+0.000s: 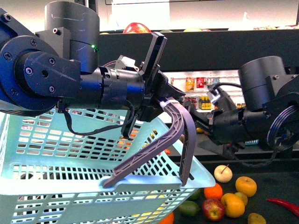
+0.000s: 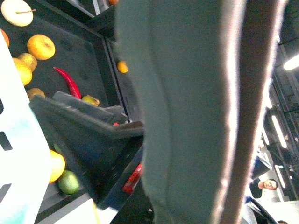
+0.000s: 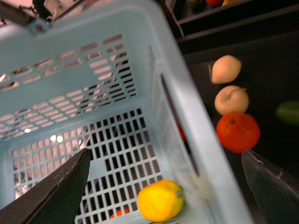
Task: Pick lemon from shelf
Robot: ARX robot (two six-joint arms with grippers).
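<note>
The left arm fills the near side of the front view, and its left fingers (image 1: pixel 158 101) are clenched on the gray handle (image 1: pixel 183 127) of a light blue basket (image 1: pixel 56 172), which hangs tilted. In the left wrist view that handle blocks most of the picture.

The right fingers (image 3: pixel 51 191) are spread apart and released – 1 over the inside of the basket, 1 outside its rim – grasping nothing.

The lemon (image 3: pixel 161 200) lies on the slotted floor of the basket, close against its side wall.

Just outside that wall, on the black shelf (image 1: pixel 275 183), sit an orange (image 3: pixel 237 132) and 2 pale round fruits (image 3: pixel 225 69) – apart from the basket. Farther from the basket on the same deck lie a red apple (image 1: pixel 213 209) and a red chili (image 1: pixel 282 204).
</note>
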